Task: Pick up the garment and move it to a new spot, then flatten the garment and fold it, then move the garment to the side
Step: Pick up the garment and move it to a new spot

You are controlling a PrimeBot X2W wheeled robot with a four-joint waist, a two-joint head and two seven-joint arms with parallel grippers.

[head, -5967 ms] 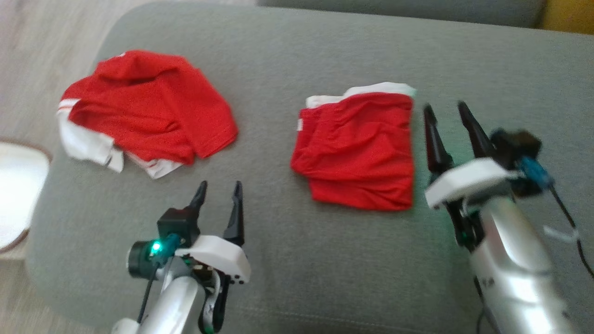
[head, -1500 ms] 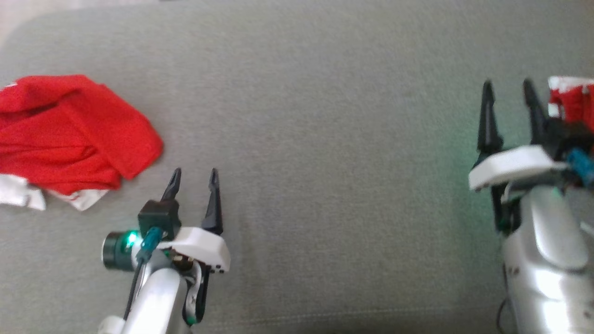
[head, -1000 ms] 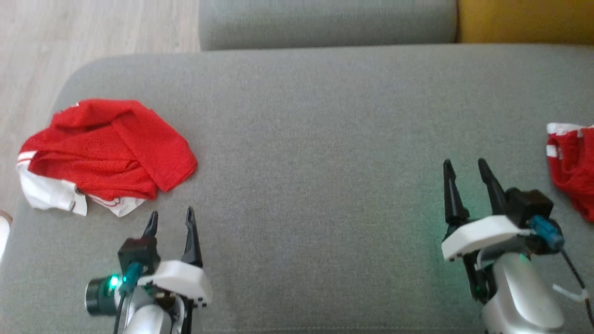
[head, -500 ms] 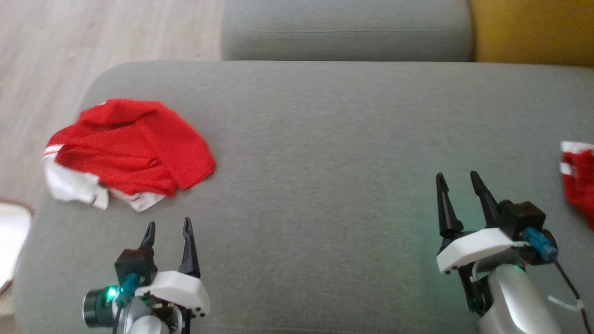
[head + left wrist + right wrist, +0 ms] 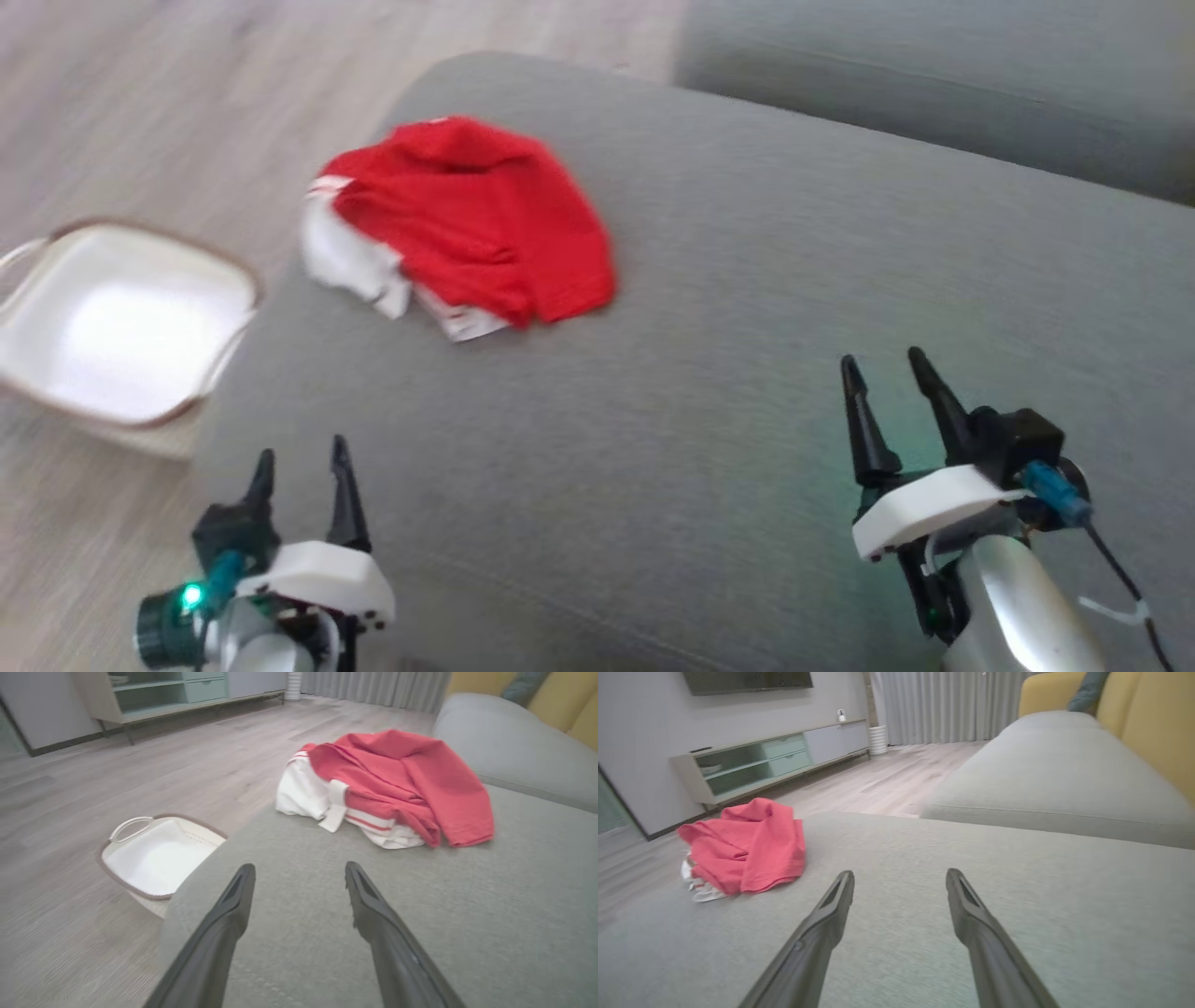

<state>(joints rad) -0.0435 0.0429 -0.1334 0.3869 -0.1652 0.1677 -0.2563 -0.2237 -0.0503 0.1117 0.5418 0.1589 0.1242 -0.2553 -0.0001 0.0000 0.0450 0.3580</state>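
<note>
Just one garment (image 5: 476,224) is in sight: a red piece with white trim, lying crumpled in a loose heap on the grey sofa seat (image 5: 747,280), close to its far left corner and near the edge that drops to the floor (image 5: 140,112). Neither hand touches it. The left hand (image 5: 302,448) hovers at the near left corner of the seat, well apart from the garment, its two dark fingers (image 5: 224,924) spread wide with nothing between them. The right hand (image 5: 881,357) sits over the bare grey fabric toward the right, farther from the heap; its two fingers are likewise parted and empty. That makes two hands, both released.

One white basket (image 5: 121,327) with a brown rim stands on the wooden floor just beside the seat's left edge; the left wrist view shows one looped handle on it. A second grey seat section (image 5: 934,103) lies beyond the first. The right wrist view adds one low cabinet (image 5: 775,760) against the wall and a yellow backrest (image 5: 1153,728).
</note>
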